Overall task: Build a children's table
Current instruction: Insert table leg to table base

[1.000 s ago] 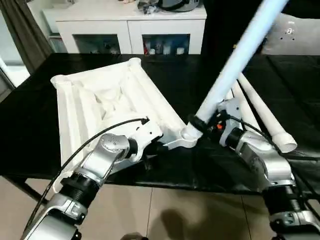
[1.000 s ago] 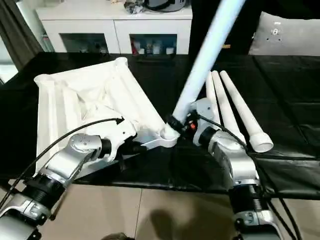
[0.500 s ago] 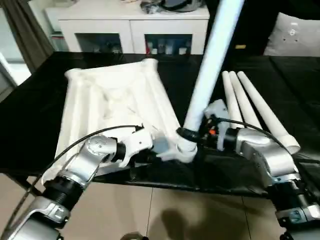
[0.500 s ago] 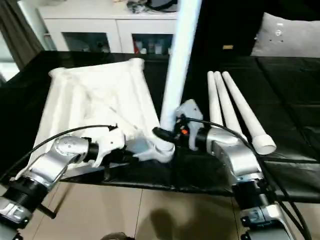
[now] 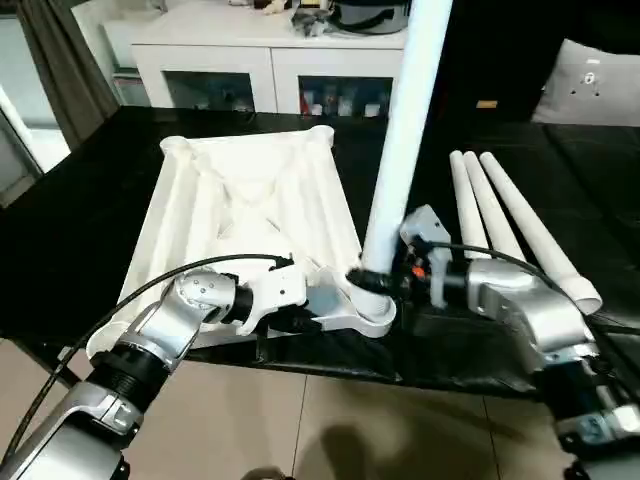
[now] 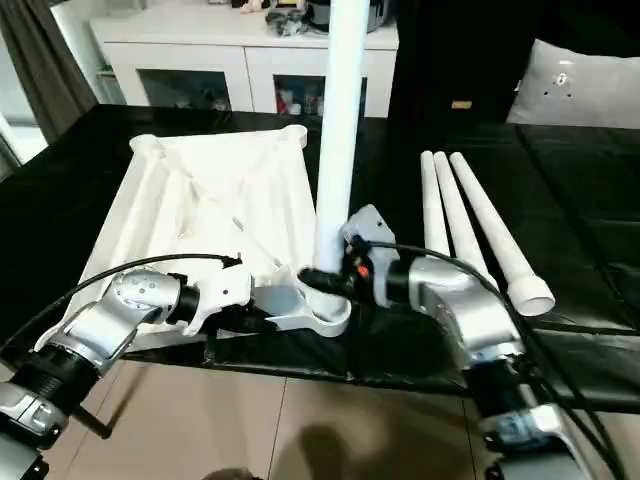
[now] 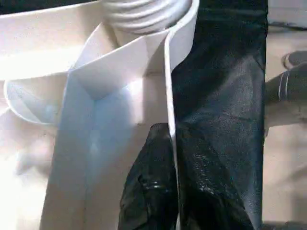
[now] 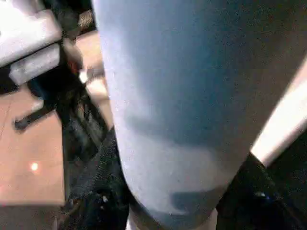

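The children's table top (image 5: pixel 250 205) lies upside down on the black surface, ribbed underside up. My left gripper (image 6: pixel 252 318) is shut on its near rim, close to the near-right corner; in the left wrist view the thin white rim (image 7: pixel 169 96) runs between the black fingers (image 7: pixel 148 191). One white leg (image 5: pixel 405 130) stands almost upright with its lower end in the near-right corner socket (image 5: pixel 375 318). Low on this leg, just above the socket, my right gripper (image 5: pixel 380 282) is shut around it. Three more legs (image 5: pixel 500 215) lie side by side to the right.
The black work surface (image 5: pixel 90 200) ends just behind my forearms, with tiled floor (image 5: pixel 330 420) below. A white cabinet with glass doors (image 5: pixel 270 60) stands beyond the far edge. A grey cushion (image 5: pixel 600 85) sits at the back right.
The leg in my right gripper has swung from leaning far right to nearly upright over the corner socket. The camera has shifted as well. My left gripper keeps its hold on the rim.
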Robot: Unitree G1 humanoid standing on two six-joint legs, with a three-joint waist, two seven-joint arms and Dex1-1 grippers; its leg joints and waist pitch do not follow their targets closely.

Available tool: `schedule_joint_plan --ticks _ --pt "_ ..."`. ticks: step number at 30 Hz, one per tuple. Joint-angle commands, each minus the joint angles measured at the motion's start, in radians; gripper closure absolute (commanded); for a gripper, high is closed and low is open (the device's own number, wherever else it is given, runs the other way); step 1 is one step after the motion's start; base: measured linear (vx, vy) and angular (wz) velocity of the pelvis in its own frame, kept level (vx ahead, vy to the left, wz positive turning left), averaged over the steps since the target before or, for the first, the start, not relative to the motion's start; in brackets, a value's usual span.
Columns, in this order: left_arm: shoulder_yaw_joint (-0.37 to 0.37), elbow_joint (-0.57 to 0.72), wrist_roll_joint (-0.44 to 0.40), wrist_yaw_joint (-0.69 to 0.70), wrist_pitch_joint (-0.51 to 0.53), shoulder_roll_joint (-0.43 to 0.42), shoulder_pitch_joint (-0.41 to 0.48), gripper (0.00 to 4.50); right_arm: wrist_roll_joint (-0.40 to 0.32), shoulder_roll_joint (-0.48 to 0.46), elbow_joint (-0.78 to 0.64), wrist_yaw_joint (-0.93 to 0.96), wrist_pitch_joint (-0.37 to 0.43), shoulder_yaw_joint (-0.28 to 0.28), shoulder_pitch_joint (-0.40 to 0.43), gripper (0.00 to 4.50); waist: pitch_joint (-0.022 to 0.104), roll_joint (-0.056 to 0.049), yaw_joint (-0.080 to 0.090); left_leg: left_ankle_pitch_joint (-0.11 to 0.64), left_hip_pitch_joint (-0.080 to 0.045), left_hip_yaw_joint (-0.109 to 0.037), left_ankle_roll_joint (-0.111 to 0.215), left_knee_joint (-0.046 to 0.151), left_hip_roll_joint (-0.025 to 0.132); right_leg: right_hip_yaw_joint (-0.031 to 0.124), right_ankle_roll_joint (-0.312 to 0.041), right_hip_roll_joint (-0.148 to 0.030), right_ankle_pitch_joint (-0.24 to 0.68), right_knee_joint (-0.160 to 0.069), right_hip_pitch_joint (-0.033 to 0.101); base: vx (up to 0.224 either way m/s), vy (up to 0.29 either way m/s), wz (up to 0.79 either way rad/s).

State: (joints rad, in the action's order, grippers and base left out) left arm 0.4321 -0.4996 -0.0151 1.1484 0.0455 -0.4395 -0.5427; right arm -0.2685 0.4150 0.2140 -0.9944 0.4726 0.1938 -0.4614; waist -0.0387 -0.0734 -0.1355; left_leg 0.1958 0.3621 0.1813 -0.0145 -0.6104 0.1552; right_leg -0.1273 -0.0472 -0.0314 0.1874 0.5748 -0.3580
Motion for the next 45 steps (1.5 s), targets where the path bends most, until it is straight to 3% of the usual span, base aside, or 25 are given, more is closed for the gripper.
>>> schedule_joint_plan --ticks 1,4,8,10,16,21,22,24,26,28,29,31,33,38,45 --pt "0.019 -0.013 -0.011 0.03 0.005 0.001 0.002 4.5 0.002 0.014 -0.021 -0.029 0.028 0.019 0.01 2.61 0.046 0.007 0.011 0.34 -0.026 -0.062 0.003 0.09 0.106 0.079 -0.005 -0.159 0.524 -0.106 0.018 0.0 0.0 0.0" --pt "0.013 -0.017 0.001 0.035 0.01 0.003 0.004 4.5 0.009 0.023 -0.017 -0.028 0.03 0.018 0.008 2.61 0.05 0.01 0.003 0.27 -0.023 -0.051 0.021 0.083 0.101 0.087 -0.04 -0.162 0.454 -0.096 0.017 0.0 0.0 0.0" --pt "0.006 -0.025 0.003 0.035 0.005 0.007 -0.002 4.5 0.011 0.022 -0.008 -0.017 0.028 0.012 0.002 2.61 0.057 0.011 -0.007 0.198 -0.02 -0.043 0.046 0.08 0.103 0.086 -0.055 -0.158 0.364 -0.084 0.018 0.0 0.0 0.0" --pt "-0.003 -0.008 0.015 0.049 0.0 0.012 0.002 4.5 0.012 0.008 0.013 -0.002 0.02 0.01 0.003 2.61 0.057 0.01 -0.008 0.19 -0.018 -0.041 0.053 0.079 0.103 0.084 -0.056 -0.159 0.362 -0.084 0.019 0.0 0.0 0.0" --pt "-0.011 0.009 0.024 0.046 0.009 0.017 0.003 4.5 -0.002 -0.022 0.05 0.013 0.006 -0.007 0.027 2.61 0.052 0.009 -0.003 0.235 -0.021 -0.043 0.037 0.084 0.104 0.082 -0.041 -0.16 0.43 -0.094 0.017 0.0 0.0 0.0" --pt "-0.03 0.006 0.031 0.037 0.02 0.025 0.003 4.5 -0.049 -0.053 0.078 0.035 0.001 -0.069 0.065 2.61 0.052 0.005 -0.003 0.254 -0.023 -0.045 0.029 0.087 0.106 0.082 -0.042 -0.162 0.44 -0.097 0.017 0.0 0.0 0.0" --pt "-0.04 0.005 0.036 0.031 0.024 0.028 0.003 4.5 -0.062 -0.067 0.094 0.05 -0.012 -0.097 0.081 2.61 0.051 -0.004 -0.004 0.257 -0.024 -0.046 0.026 0.087 0.107 0.082 -0.046 -0.161 0.431 -0.094 0.014 0.0 0.0 0.0" --pt "-0.048 0.003 0.038 0.023 0.026 0.032 0.002 4.5 -0.071 -0.078 0.107 0.062 -0.03 -0.118 0.094 2.61 0.052 0.002 -0.004 0.271 -0.027 -0.044 0.023 0.085 0.106 0.084 -0.051 -0.165 0.437 -0.099 0.013 0.0 0.0 0.0" --pt "-0.062 -0.006 0.044 0.009 0.032 0.039 -0.003 4.5 -0.085 -0.099 0.123 0.086 -0.07 -0.154 0.133 2.61 0.051 -0.007 -0.005 0.272 -0.024 -0.046 0.023 0.087 0.107 0.082 -0.051 -0.164 0.435 -0.098 0.016 0.0 0.0 0.0" --pt "-0.066 -0.01 0.046 0.005 0.032 0.042 -0.005 4.5 -0.089 -0.108 0.123 0.096 -0.084 -0.166 0.149 2.61 0.05 -0.003 -0.003 0.292 -0.029 -0.045 0.02 0.087 0.106 0.082 -0.047 -0.164 0.453 -0.103 0.011 0.0 0.0 0.0" --pt "-0.072 -0.012 0.05 -0.002 0.034 0.047 -0.007 4.5 -0.101 -0.123 0.111 0.105 -0.104 -0.185 0.179 2.61 0.049 -0.008 -0.003 0.296 -0.026 -0.047 0.018 0.089 0.106 0.081 -0.048 -0.164 0.456 -0.103 0.014 0.0 0.0 0.0" --pt "-0.076 -0.016 0.05 -0.007 0.033 0.051 -0.01 4.5 -0.113 -0.135 0.088 0.112 -0.122 -0.199 0.211 2.61 0.049 -0.008 -0.003 0.305 -0.028 -0.047 0.016 0.09 0.108 0.083 -0.046 -0.165 0.458 -0.104 0.012 0.0 0.0 0.0" --pt "-0.077 -0.019 0.049 -0.01 0.033 0.052 -0.012 4.5 -0.111 -0.138 0.069 0.119 -0.14 -0.2 0.233 2.61 0.048 -0.014 -0.005 0.314 -0.03 -0.049 0.015 0.091 0.107 0.082 -0.046 -0.165 0.465 -0.104 0.011 0.0 0.0 0.0" --pt "-0.082 -0.02 0.044 -0.01 0.034 0.054 -0.012 4.5 -0.082 -0.137 0.038 0.128 -0.2 -0.189 0.269 2.61 0.044 -0.014 -0.001 0.33 -0.026 -0.05 0.015 0.093 0.104 0.082 -0.036 -0.168 0.499 -0.109 0.012 0.0 0.0 0.0" --pt "-0.078 -0.034 0.035 -0.01 0.022 0.054 -0.017 4.5 0.046 -0.085 0.052 0.153 -0.28 -0.1 0.267 2.61 0.036 -0.016 0.005 0.352 -0.03 -0.051 0.019 0.093 0.1 0.08 -0.024 -0.165 0.551 -0.116 0.006 0.0 0.0 0.0"
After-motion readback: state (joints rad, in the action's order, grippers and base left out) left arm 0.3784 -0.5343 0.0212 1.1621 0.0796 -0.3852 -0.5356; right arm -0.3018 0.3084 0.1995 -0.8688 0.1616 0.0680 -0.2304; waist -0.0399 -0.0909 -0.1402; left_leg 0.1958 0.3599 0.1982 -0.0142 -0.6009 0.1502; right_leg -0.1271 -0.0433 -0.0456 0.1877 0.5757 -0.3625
